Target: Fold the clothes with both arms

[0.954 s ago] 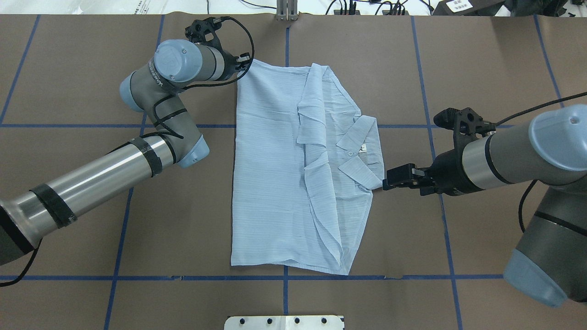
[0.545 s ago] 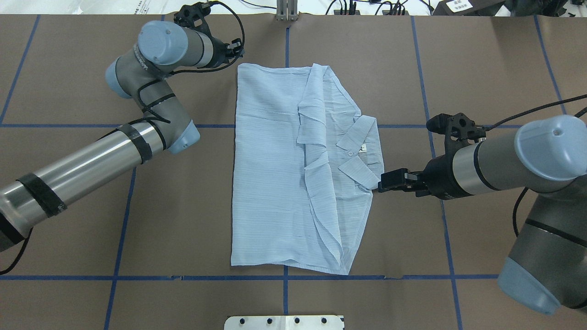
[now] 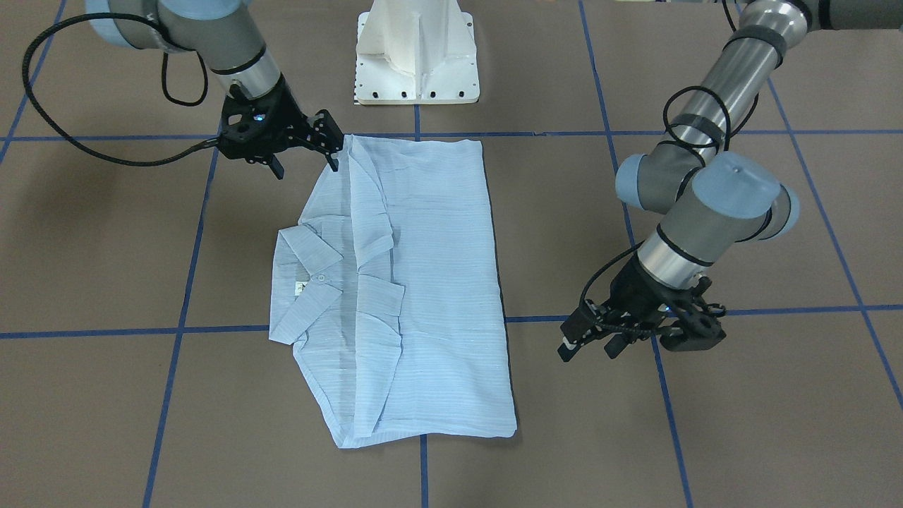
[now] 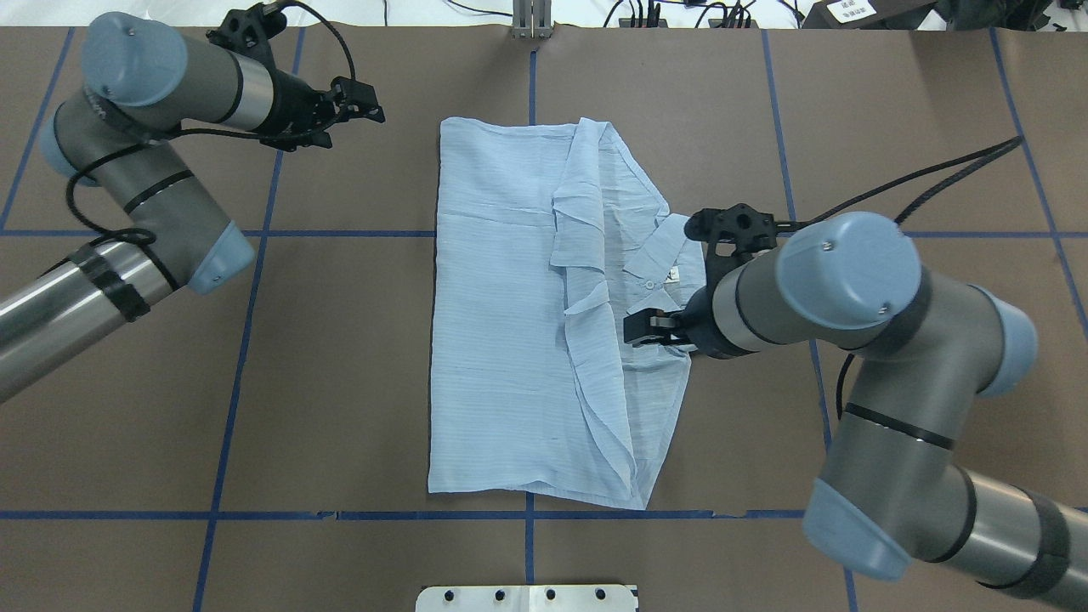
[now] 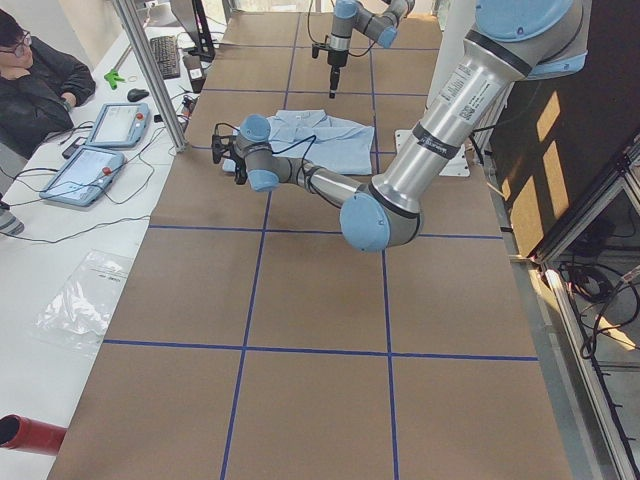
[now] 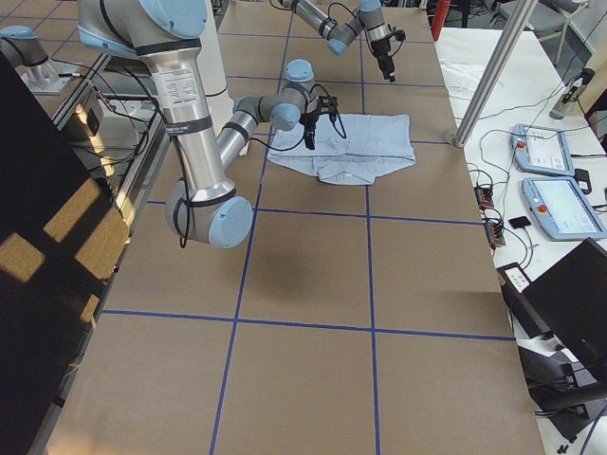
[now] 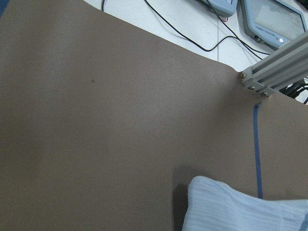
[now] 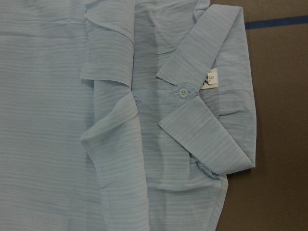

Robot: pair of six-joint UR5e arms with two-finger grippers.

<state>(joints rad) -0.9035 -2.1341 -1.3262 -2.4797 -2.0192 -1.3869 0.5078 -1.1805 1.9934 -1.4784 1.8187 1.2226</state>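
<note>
One shirt [image 4: 510,323] lies flat in the middle of the brown table [image 4: 340,357]. Its sleeves are folded in, with its collar [image 4: 673,242] towards the robot's right. At the collar one white button [image 8: 183,92] and one tag [image 8: 211,78] show. There are two arms. The right gripper [image 4: 639,328] hangs above the shirt, just beside the collar; its two fingers look spread and hold nothing. The left gripper [image 3: 591,344] is well apart from the shirt, over bare table, its two fingers also spread and empty. One white pedestal [image 3: 417,49] stands at the table's edge. One person [image 5: 35,85] sits near two tablets [image 5: 118,123].
</note>
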